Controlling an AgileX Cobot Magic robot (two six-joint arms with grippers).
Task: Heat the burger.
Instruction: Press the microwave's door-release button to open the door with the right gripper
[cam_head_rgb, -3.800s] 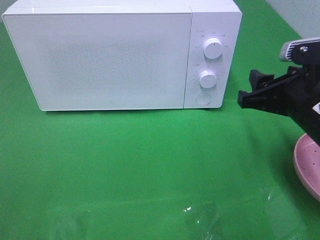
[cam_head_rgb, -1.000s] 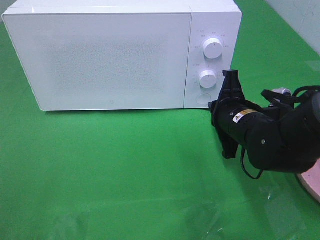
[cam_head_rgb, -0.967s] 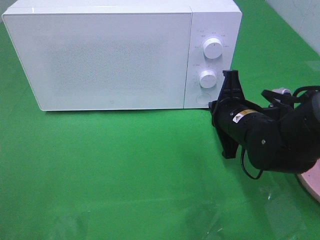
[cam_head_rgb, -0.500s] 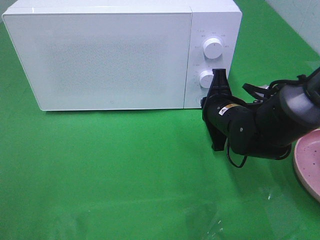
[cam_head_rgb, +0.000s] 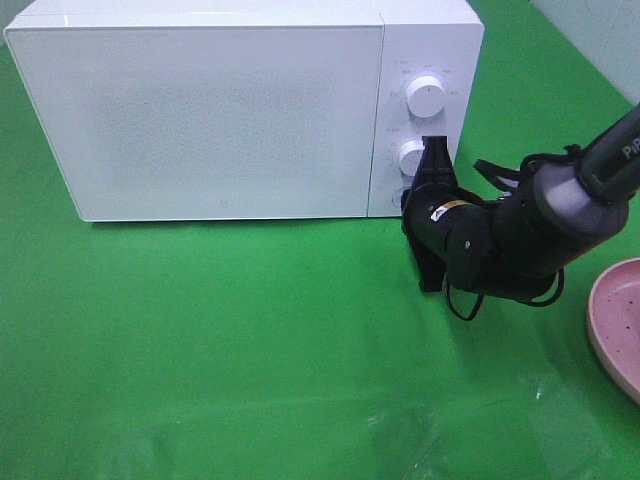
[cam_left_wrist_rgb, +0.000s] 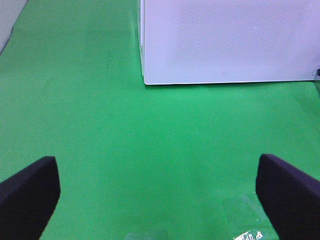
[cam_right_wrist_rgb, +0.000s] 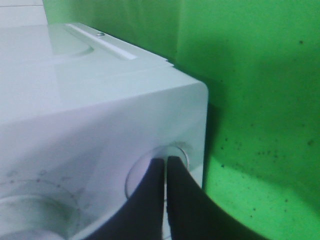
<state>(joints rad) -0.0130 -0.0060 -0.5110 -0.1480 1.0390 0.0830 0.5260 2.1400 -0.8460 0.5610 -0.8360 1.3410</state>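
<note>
The burger is out of view in every frame. A white microwave (cam_head_rgb: 200, 120) stands at the back of the green cloth with its door closed. My right gripper (cam_head_rgb: 410, 203) is shut, and its tips touch the round button (cam_right_wrist_rgb: 137, 175) at the bottom of the control panel. In the right wrist view the two closed fingertips (cam_right_wrist_rgb: 165, 161) rest against that button. My left gripper (cam_left_wrist_rgb: 159, 200) is open and holds nothing. It hangs over bare green cloth, well in front of the microwave (cam_left_wrist_rgb: 225, 40).
Two white knobs (cam_head_rgb: 426, 95) (cam_head_rgb: 414, 157) sit above the button. A speckled pink plate (cam_head_rgb: 615, 325) lies at the right edge with nothing on its visible part. A clear plastic piece (cam_head_rgb: 400, 430) lies on the cloth near the front.
My right arm has swung left and in toward the microwave's control panel. Its shut tips now sit on the round button. The microwave door stays closed.
</note>
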